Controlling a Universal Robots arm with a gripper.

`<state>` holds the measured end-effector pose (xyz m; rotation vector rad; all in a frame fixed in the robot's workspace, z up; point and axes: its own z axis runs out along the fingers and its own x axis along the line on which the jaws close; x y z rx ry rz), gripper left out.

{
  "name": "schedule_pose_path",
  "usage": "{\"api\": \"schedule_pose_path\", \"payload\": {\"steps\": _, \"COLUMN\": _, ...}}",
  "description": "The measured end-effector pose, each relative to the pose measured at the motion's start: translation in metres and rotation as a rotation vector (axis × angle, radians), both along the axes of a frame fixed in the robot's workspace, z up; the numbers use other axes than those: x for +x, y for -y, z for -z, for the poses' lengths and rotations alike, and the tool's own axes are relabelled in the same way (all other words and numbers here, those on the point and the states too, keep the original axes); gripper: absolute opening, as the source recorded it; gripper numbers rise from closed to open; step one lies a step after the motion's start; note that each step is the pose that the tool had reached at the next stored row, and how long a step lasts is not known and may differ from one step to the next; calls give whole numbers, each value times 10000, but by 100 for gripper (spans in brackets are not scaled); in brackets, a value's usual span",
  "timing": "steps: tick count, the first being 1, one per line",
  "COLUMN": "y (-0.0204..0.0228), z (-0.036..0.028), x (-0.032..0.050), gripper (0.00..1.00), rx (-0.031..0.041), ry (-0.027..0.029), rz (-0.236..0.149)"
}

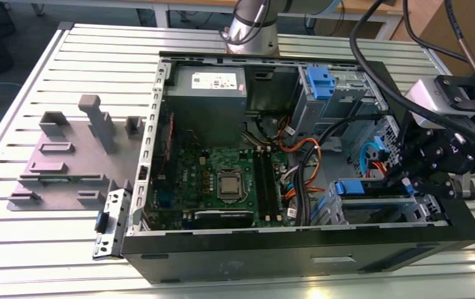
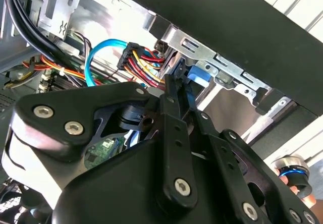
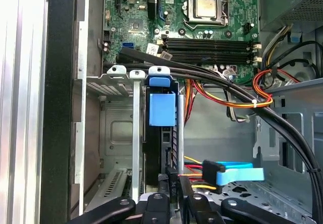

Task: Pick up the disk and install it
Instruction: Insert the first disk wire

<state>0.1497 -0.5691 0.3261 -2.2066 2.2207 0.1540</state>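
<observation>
Blue-bracketed disk (image 3: 162, 133) stands on edge in the cage, hand (image 3: 171, 200) closed on it.

no print here can be read.

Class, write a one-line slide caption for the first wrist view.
Disk with blue bracket standing on edge in the computer case's drive cage, gripper just beside it.

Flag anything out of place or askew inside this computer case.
Nothing looks askew. The disk stands on edge in its metal bay, blue bracket straight. The gripper is at its connector end, with cables running loose over the bay.
</observation>
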Motion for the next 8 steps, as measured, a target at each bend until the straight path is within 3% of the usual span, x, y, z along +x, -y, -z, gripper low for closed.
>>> {"api": "schedule_pose_path", "payload": {"steps": 8, "y": 0, "z": 16, "x": -5, "gripper": 20, "rx": -2, "ry": 0, "rz": 0}}
